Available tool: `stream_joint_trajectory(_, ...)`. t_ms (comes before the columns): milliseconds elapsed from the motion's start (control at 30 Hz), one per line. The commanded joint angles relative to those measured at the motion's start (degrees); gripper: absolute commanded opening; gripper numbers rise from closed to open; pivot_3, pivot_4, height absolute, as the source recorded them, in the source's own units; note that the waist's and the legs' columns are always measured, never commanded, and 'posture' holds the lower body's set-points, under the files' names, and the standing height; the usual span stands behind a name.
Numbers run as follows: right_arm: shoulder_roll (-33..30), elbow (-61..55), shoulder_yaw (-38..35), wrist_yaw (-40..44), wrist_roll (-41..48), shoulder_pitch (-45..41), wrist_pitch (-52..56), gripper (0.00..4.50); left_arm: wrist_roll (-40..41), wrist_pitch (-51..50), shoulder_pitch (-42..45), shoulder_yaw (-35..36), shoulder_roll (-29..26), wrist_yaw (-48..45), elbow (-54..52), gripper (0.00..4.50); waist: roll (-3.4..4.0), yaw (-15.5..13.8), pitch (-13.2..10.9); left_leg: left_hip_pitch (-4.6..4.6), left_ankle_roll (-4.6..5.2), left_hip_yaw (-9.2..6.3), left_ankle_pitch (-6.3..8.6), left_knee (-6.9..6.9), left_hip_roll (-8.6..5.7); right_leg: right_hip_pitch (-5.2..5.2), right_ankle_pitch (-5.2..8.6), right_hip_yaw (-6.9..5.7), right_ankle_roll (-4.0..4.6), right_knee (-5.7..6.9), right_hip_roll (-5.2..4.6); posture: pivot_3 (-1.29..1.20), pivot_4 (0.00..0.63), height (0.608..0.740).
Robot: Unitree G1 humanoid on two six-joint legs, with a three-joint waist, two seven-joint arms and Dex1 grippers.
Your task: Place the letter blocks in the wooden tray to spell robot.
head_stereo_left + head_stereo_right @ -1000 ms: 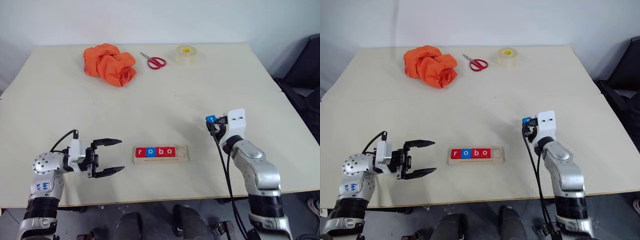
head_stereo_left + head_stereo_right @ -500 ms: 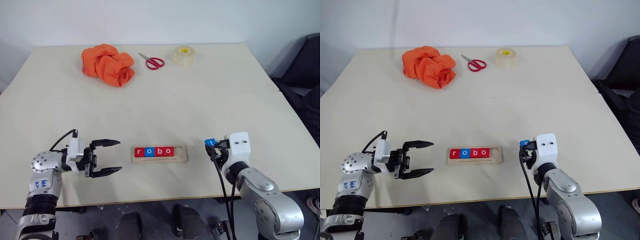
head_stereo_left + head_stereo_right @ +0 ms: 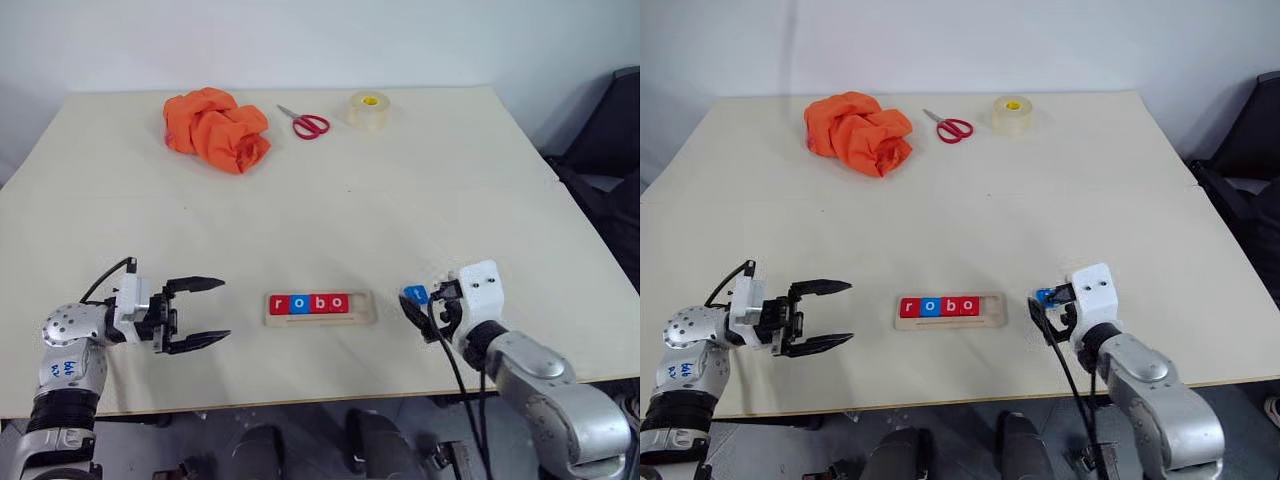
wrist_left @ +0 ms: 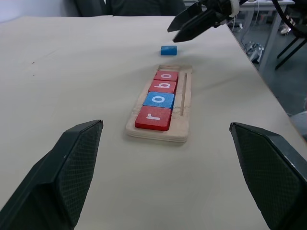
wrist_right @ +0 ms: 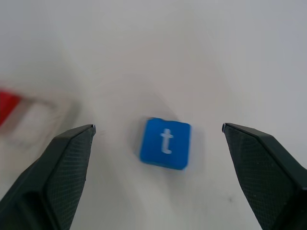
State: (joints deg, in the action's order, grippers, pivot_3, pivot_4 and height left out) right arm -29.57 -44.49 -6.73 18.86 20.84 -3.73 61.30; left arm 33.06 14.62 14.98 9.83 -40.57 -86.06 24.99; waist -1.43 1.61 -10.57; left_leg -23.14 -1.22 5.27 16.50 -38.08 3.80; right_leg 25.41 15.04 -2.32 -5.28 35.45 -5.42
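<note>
My right gripper (image 5: 158, 139) is spread wide w/ nothing in it; the blue t block (image 5: 165, 143) lies flat on the table (image 3: 300, 210) straight ahead, centred between the fingers, letter face up. From the head cam the t sits just off the tray's right end, near but not touching. The wooden tray (image 3: 322, 306) runs left-right across my front, long axis crosswise, w/ r, o, b, o already seated from its left end and the rightmost slot bare. So the t needs to go left, toward the tray, along that axis. Right arm is clearly the nearer one. Left gripper (image 3: 195, 314) also spread, empty, parked well off the tray's left end, pointing toward it. I'd re-grasp w/ the right.
</note>
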Motion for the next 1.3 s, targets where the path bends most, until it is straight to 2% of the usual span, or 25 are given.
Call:
stream_joint_trajectory(33, -10.58, 4.59, 1.79, 12.68, 0.24, -3.10, -8.32, 4.47, 1.66, 1.10, 0.00, -0.88, -0.61, -6.44, -0.08, 4.50, 0.00, -0.02, 0.00, 0.01, 0.00, 0.00, 0.00, 0.02, 0.00, 0.00, 0.00, 0.00, 0.00, -0.01, 0.00, 0.00, 0.150, 0.740)
stream_joint_trajectory(133, -19.65, 13.10, 5.04, 24.42, -0.17, -7.47, -16.06, 4.47, 1.96, 1.45, 0.32, -1.44, -0.14, -6.44, 0.22, 4.50, 0.00, 0.02, -0.01, 0.01, 0.01, 0.06, 0.00, -0.01, -0.04, -0.03, -0.03, 0.02, -0.06, -0.08, -0.03, 0.00, 0.150, 0.740)
stream_joint_trajectory(267, -24.64, 25.38, 11.49, 35.45, -3.39, -14.19, -25.94, 4.47, 2.83, 1.89, -0.46, -2.16, -0.37, -6.44, -0.08, 4.50, -0.03, 0.11, 0.00, 0.00, 0.01, 0.03, 0.00, 0.04, 0.00, -0.01, -0.02, 0.00, -0.05, -0.09, 0.04, 0.00, 0.150, 0.740)
stream_joint_trajectory(567, -22.75, 49.51, 22.93, 49.54, -13.17, -27.25, -42.50, 4.47, 3.42, 2.74, -4.94, -0.21, -0.66, -5.82, -3.16, 4.50, 0.00, -0.01, -0.02, -0.03, -0.02, 0.13, 0.02, -0.02, 0.00, 0.03, -0.04, 0.01, -0.07, -0.08, 0.00, 0.00, 0.150, 0.740)
stream_joint_trajectory(700, -21.22, 54.56, 23.84, 51.60, -14.94, -29.72, -45.65, 3.61, 3.55, 2.74, -6.65, 0.51, -0.55, -4.87, -5.04, 4.50, -0.01, -0.02, -0.01, -0.01, -0.02, 0.13, 0.02, -0.07, 0.00, 0.02, -0.05, 0.02, -0.08, -0.03, -0.02, 0.00, 0.150, 0.740)
stream_joint_trajectory(900, -20.91, 55.56, 23.12, 52.86, -15.59, -30.49, -46.82, 1.53, 3.42, 2.54, -7.63, 0.95, -0.36, -3.95, -6.30, 4.50, -0.01, -0.03, -0.01, 0.00, -0.03, 0.13, 0.01, -0.14, -0.01, 0.02, -0.05, 0.02, -0.08, 0.06, -0.05, 0.00, 0.150, 0.740)
stream_joint_trajectory(1000, -20.14, 52.75, 20.72, 50.51, -14.20, -31.07, -43.77, 1.46, 2.93, 2.62, -6.81, 0.55, 0.09, -3.56, -5.91, 4.50, -0.01, -0.05, -0.01, 0.01, -0.04, 0.13, 0.01, -0.16, -0.01, 0.02, -0.05, 0.02, -0.07, 0.09, -0.06, 0.00, 0.150, 0.740)
stream_joint_trajectory(1100, -18.86, 45.11, 18.65, 47.97, -11.69, -31.84, -35.78, 1.46, 2.43, 2.73, -5.32, 0.01, 0.76, -3.45, -4.96, 4.50, 0.04, -0.07, -0.04, 0.00, -0.05, 0.13, 0.01, -0.16, -0.01, 0.03, -0.06, 0.02, -0.07, 0.10, -0.07, 0.00, 0.150, 0.740)
stream_joint_trajectory(1167, -18.49, 39.08, 19.35, 47.97, -10.27, -32.73, -28.28, 1.46, 2.09, 2.82, -4.26, -0.38, 1.35, -3.50, -4.29, 4.50, 0.07, -0.05, -0.05, -0.01, -0.05, 0.12, 0.00, -0.14, 0.00, 0.06, -0.05, 0.02, -0.06, 0.12, -0.06, 0.00, 0.150, 0.740)
stream_joint_trajectory(1300, -15.91, 33.42, 21.96, 45.80, -9.98, -34.73, -20.49, 1.46, 1.43, 3.13, -2.53, -0.82, 2.23, -3.84, -2.87, 4.50, 0.07, 0.02, -0.05, 0.00, -0.07, 0.11, 0.01, -0.13, 0.02, 0.07, -0.04, 0.02, -0.05, 0.12, -0.03, 0.00, 0.150, 0.740)
